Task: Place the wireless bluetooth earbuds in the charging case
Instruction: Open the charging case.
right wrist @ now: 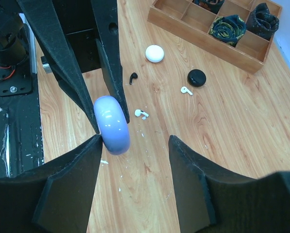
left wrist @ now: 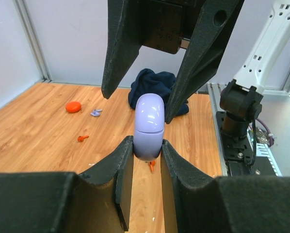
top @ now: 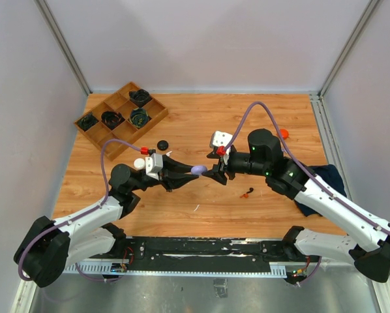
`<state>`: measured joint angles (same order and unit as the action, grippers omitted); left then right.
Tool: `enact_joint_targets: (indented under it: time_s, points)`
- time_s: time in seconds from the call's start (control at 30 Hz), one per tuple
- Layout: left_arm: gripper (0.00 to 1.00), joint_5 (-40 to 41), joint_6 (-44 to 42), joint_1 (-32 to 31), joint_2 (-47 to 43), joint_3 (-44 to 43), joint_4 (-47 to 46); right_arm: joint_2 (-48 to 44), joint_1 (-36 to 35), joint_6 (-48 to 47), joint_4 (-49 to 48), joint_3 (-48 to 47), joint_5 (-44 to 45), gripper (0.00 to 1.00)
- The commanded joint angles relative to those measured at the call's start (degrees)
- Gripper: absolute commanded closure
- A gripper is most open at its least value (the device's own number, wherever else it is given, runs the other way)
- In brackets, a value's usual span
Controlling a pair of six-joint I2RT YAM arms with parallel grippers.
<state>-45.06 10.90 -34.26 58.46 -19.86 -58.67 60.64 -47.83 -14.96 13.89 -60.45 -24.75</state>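
My left gripper [top: 194,171] [left wrist: 147,145] is shut on a pale purple round charging case [top: 199,170] [left wrist: 149,127] and holds it on edge above the table, lid closed. My right gripper [top: 211,173] [right wrist: 135,141] is open and straddles the same case [right wrist: 112,124], which touches its left finger. White earbuds [right wrist: 141,114] [right wrist: 185,90] and a black earbud [right wrist: 133,77] lie on the wood. A red-orange earbud [left wrist: 82,138] and a pale purple earbud [left wrist: 96,112] lie further off. A black and a red bud [top: 248,192] lie under my right arm.
A wooden tray [top: 120,127] [right wrist: 208,39] with rolled-up dark cloths stands at the back left. A black case [top: 162,145] [right wrist: 197,77], a white case [right wrist: 154,53] and an orange case [top: 284,134] [left wrist: 73,107] lie on the table. A dark blue cloth [top: 322,179] [left wrist: 154,85] lies at the right.
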Motion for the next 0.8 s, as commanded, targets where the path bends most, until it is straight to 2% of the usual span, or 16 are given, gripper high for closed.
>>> enact_joint_targets:
  time_s: [0.0,0.57,0.77]
  points:
    - [1.00,-2.4,-0.9,-0.5,0.4,1.1,-1.0,-1.1,0.5,1.0,-3.3,-1.8,3.2,0.43]
    - [1.00,-3.2,-1.7,-0.5,0.6,1.4,-0.4,-1.7,0.6,1.1,-3.4,-1.9,5.6,0.42]
    - [1.00,1.4,-2.1,-0.5,0.2,1.4,1.9,-1.6,0.6,1.1,-2.0,-2.5,4.5,0.39]
